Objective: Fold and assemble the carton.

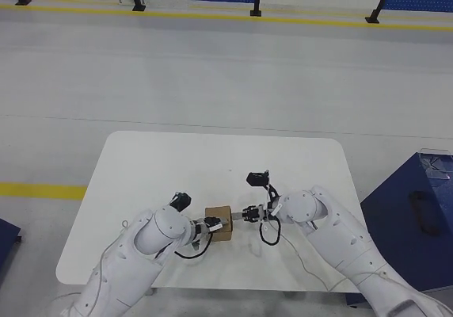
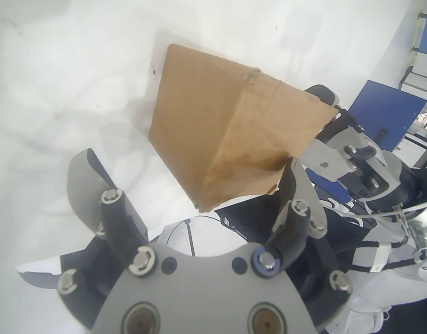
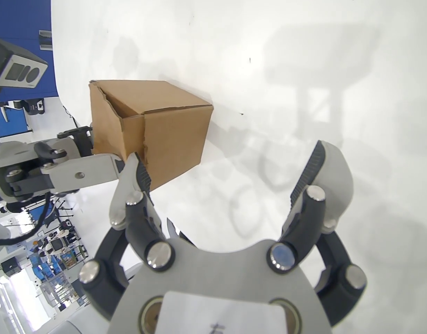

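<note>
Near the front edge of the table the carton stands between my two claws. State: left claw and right claw — both spread wide, gripping nothing; one finger of each seems to touch a corner. Risk: an uneven push from one side slides the carton or buckles its torn seam.

No readable text, no legible labels, numbers or signs
</note>
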Tool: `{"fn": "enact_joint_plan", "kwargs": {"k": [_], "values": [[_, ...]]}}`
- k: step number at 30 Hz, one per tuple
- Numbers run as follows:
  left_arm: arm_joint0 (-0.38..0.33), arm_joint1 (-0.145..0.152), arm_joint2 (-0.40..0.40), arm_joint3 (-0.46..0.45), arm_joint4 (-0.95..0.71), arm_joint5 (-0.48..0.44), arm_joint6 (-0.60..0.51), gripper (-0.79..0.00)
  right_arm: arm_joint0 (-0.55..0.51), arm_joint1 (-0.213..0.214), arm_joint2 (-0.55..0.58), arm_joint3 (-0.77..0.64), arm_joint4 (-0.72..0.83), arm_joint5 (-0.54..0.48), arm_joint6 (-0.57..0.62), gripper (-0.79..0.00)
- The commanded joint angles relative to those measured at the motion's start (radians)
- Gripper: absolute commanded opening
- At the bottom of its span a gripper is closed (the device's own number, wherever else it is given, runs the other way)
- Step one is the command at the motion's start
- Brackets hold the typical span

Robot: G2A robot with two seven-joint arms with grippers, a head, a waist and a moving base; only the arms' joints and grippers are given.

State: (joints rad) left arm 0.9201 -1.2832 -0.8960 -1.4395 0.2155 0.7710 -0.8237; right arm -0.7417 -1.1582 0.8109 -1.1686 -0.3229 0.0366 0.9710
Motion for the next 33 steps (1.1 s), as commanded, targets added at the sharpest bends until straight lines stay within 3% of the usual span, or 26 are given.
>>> {"fn": "enact_joint_plan", "kwargs": {"k": [1, 7, 12, 17, 29, 31, 33], "values": [[-0.004, -0.001, 0.004, 0.005, -0.003, 0.002, 0.000, 0.000, 0.003, 0.000, 0.010, 0.003, 0.013, -0.004, 0.002, 0.000], [-0.002, 0.003, -0.014, -0.021, -0.004, 0.000, 0.014, 0.000, 0.000, 0.005, 0.037, -0.013, 0.011, -0.003, 0.009, 0.000], [0.038, 0.023, -0.071, -0.125, 0.021, -0.025, 0.022, 0.000, 0.000, 0.008, 0.050, -0.021, 0.028, 0.004, 0.043, 0.000], [0.073, 0.047, -0.125, -0.253, 0.082, -0.148, 0.025, 0.000, 0.000, 0.008, 0.050, -0.021, 0.028, 0.004, 0.043, 0.000], [0.078, 0.047, -0.122, -0.253, 0.070, -0.158, 0.014, 0.000, 0.000, 0.008, 0.050, -0.021, 0.028, 0.004, 0.043, 0.000], [0.079, 0.055, -0.141, -0.248, 0.054, -0.300, -0.033, 0.000, -0.009, 0.008, 0.056, -0.026, 0.038, 0.011, 0.022, 0.000], [0.085, 0.069, -0.182, -0.248, 0.067, -0.522, -0.057, 0.000, -0.017, 0.007, 0.058, -0.040, 0.046, 0.062, 0.037, 0.000]]}}
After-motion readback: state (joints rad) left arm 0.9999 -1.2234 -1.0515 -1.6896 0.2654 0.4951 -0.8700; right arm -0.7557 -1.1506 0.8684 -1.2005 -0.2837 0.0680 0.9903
